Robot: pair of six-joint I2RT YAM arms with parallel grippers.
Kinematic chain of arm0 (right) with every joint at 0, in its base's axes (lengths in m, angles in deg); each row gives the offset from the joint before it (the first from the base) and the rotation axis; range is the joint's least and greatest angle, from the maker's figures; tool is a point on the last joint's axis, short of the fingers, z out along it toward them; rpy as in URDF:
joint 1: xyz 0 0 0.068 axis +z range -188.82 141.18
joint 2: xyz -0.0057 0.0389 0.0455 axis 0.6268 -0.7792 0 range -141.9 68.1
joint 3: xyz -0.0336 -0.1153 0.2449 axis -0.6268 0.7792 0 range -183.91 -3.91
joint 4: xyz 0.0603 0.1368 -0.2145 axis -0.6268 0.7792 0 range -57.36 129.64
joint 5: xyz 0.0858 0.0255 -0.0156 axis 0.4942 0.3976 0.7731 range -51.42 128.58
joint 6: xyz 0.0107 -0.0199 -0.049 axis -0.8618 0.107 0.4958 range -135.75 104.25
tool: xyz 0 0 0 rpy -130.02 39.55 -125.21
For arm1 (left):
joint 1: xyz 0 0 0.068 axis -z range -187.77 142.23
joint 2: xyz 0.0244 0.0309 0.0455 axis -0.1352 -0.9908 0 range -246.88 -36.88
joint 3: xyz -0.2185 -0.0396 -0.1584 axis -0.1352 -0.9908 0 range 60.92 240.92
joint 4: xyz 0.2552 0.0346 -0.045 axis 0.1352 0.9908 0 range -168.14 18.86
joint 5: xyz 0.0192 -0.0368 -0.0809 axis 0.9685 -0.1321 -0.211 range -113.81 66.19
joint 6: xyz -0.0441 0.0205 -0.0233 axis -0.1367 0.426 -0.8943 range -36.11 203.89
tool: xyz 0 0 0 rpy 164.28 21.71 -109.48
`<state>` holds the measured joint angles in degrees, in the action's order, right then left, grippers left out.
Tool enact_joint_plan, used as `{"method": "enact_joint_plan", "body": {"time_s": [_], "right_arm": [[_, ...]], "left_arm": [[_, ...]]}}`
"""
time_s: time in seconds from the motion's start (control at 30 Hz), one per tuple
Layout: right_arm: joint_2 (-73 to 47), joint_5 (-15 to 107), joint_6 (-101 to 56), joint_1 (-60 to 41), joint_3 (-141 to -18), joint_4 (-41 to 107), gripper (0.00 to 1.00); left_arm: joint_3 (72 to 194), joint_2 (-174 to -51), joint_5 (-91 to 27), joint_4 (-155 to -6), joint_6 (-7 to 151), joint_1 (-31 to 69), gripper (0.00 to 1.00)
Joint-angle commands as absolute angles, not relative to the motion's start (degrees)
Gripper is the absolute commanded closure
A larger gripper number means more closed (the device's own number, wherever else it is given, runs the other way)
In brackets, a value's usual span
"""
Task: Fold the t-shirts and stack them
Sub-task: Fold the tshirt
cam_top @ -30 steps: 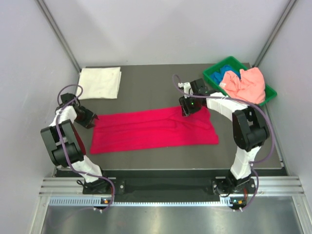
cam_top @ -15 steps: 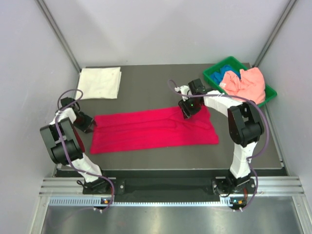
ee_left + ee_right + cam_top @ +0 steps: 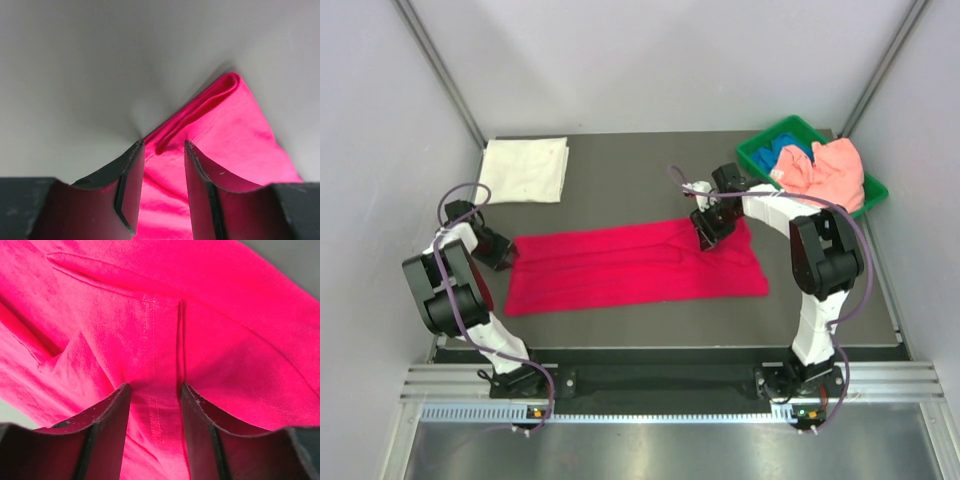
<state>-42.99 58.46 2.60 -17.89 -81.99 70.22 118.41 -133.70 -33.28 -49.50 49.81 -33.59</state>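
The crimson-red t-shirt (image 3: 635,268) lies on the dark table as a long folded strip. My left gripper (image 3: 503,252) is down at its left end. In the left wrist view its jaws (image 3: 164,145) stand apart astride the folded corner of the red shirt (image 3: 235,130), with cloth between them. My right gripper (image 3: 708,240) is on the strip's upper right part. Its jaws (image 3: 154,387) are also apart, pressed onto a stitched seam of the red cloth (image 3: 150,315). A white t-shirt (image 3: 525,168) lies folded square at the back left.
A green plastic bin (image 3: 755,150) stands at the back right, holding a salmon-pink t-shirt (image 3: 825,172) and a blue one (image 3: 782,152). Grey walls close in on three sides. Bare table lies between the white shirt and the bin.
Both grippers have settled a little lower onto the red shirt, the right one shifting slightly toward the near side. The left jaws have narrowed a touch. The shirt lies as before.
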Motion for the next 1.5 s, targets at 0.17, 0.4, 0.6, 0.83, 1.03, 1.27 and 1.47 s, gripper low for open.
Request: {"method": "enact_joint_plan", "body": {"time_s": [0.17,0.4,0.6,0.83,1.03,1.27,1.47], "right_arm": [[-43.53,60.90,3.85,-18.16,-84.15,70.70,0.69],[-43.00,58.97,2.80,-18.16,-83.80,68.15,0.95],[-40.80,58.71,2.36,-18.16,-83.36,67.27,1.00],[-36.60,54.76,0.95,-18.16,-83.19,66.57,1.00],[-32.55,54.75,0.78,-18.08,-81.43,65.86,1.00],[-32.19,55.54,0.51,-17.99,-81.43,69.11,1.00],[-30.78,52.82,-0.45,-17.20,-78.80,71.40,1.00]], "left_arm": [[118.22,-134.53,-36.28,-53.53,48.56,-33.96,0.60],[119.89,-135.84,-37.43,-52.49,50.49,-33.78,0.75],[121.03,-135.32,-36.55,-51.34,51.02,-33.61,0.87],[124.28,-134.53,-34.36,-47.91,50.59,-33.17,1.00],[126.48,-134.79,-31.98,-44.66,50.76,-33.17,1.00],[127.19,-134.44,-29.96,-42.72,51.20,-33.17,1.00],[126.84,-135.05,-28.11,-41.05,51.55,-33.08,1.00]]}}
